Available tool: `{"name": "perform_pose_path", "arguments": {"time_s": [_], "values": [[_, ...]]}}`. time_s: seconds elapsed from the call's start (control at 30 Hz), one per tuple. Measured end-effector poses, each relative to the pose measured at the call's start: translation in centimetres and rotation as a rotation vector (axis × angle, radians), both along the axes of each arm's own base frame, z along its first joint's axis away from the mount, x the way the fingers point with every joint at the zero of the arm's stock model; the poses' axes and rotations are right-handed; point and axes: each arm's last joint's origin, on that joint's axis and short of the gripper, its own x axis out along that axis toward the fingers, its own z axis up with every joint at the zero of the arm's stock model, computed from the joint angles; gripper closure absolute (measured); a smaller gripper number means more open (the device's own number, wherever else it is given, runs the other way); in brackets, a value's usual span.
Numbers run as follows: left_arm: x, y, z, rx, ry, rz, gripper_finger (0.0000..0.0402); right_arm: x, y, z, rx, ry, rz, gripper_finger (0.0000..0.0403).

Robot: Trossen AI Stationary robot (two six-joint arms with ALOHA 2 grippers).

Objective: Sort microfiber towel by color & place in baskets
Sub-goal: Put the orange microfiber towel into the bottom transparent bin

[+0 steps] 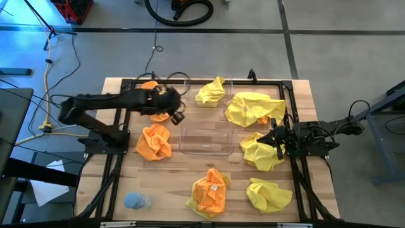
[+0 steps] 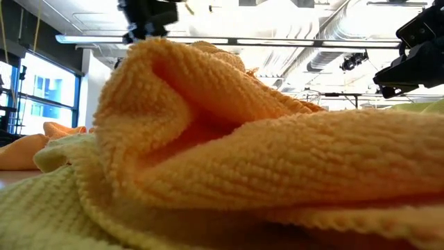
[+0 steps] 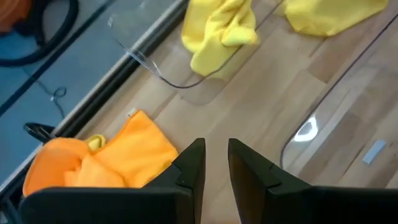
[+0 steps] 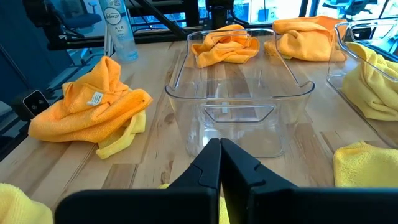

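Left gripper (image 1: 178,116) hangs over the table's (image 1: 304,88) far-left part, fingers slightly parted, holding nothing; an orange towel (image 1: 162,116) lies just beneath it. Left to right: pale blue lump (image 1: 135,201) at the near-left corner, orange towel (image 1: 154,141), orange-over-yellow pile (image 1: 209,192) blocking the low view. Two clear baskets: near one (image 1: 207,140) mid-table, empty; far one (image 1: 221,85) holds a yellow towel (image 1: 211,92). Right gripper (image 1: 279,144), fingers pressed together, grasping nothing, sits over a yellow towel (image 1: 261,154). Count: about four orange, five yellow.
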Motion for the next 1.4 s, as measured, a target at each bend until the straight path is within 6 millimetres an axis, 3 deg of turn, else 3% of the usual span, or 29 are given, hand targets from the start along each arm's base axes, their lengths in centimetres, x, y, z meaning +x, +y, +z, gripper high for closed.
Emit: {"name": "perform_pose_path", "arguments": {"time_s": [0.27, 0.7, 1.0, 1.4], "values": [[-5.0, -0.6, 0.3, 0.097, -0.109, -0.100, 0.0346, 0.0, 0.0, 0.0, -0.091, -0.010, 0.024, 0.0402], [-10.1, -1.8, 0.2, 0.078, -0.242, -0.267, 0.0346, 0.0, 0.0, 0.0, -0.118, -0.010, 0.031, 0.0402], [-10.8, -2.0, -1.2, 0.083, -0.252, -0.315, 0.0346, 0.1, -0.1, 0.6, 0.027, -0.058, -0.054, 0.0402], [-10.6, -2.1, -1.3, 0.101, -0.239, -0.368, 0.0346, 0.3, -0.3, 2.4, 0.077, -0.245, -0.120, 0.0402]]}}
